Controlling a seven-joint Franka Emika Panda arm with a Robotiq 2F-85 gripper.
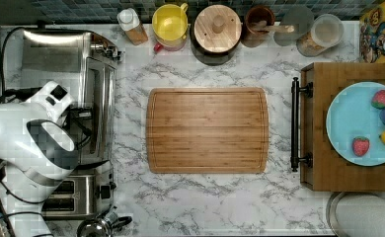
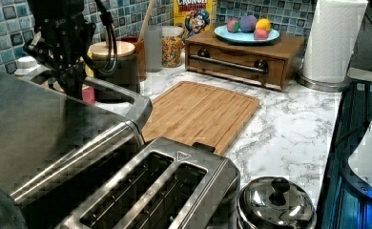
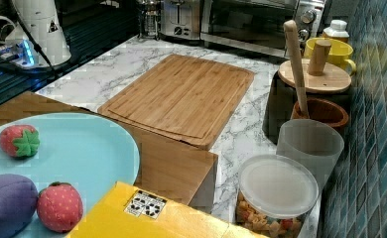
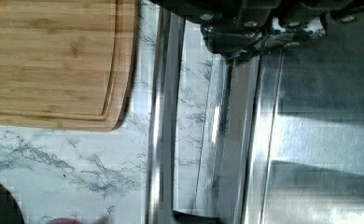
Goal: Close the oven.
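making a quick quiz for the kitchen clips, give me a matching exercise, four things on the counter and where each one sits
Things:
1. oven
2. cutting board
3. blue plate
4. yellow mug

Places:
A. middle of the marble counter
B. on the wooden drawer box
C. back row by the tiles, beside the wooden-lidded jar
D. the top view's left edge, next to the two-slot toaster

Pairs: 1-D, 2-A, 3-B, 4-C

Kitchen: marble counter (image 1: 205,197), tiled backsplash (image 2: 270,9), toaster (image 2: 165,191).
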